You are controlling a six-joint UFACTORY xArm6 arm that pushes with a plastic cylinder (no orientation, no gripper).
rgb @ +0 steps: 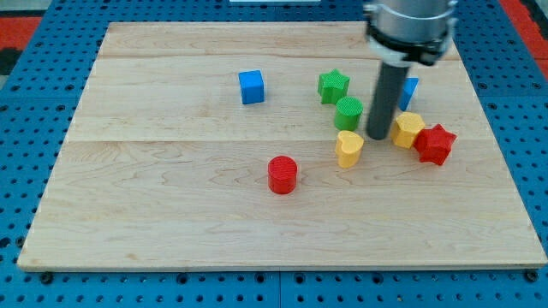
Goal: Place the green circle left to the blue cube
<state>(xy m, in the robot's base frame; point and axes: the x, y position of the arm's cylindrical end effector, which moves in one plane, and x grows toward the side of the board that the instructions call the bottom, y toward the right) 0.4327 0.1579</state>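
Observation:
The green circle (348, 112) stands on the wooden board (171, 197), right of centre. The blue cube (251, 86) sits well to its left, nearer the view's top. My tip (378, 136) is on the board just right of the green circle, a small gap apart. The dark rod rises from the tip toward the view's top.
A green star (333, 85) lies just above the green circle. A yellow heart-like block (348, 148) lies just below it. A yellow block (408, 130) and a red star (435, 144) sit right of the tip. Another blue block (409, 89) is partly hidden behind the rod. A red cylinder (282, 174) stands lower left.

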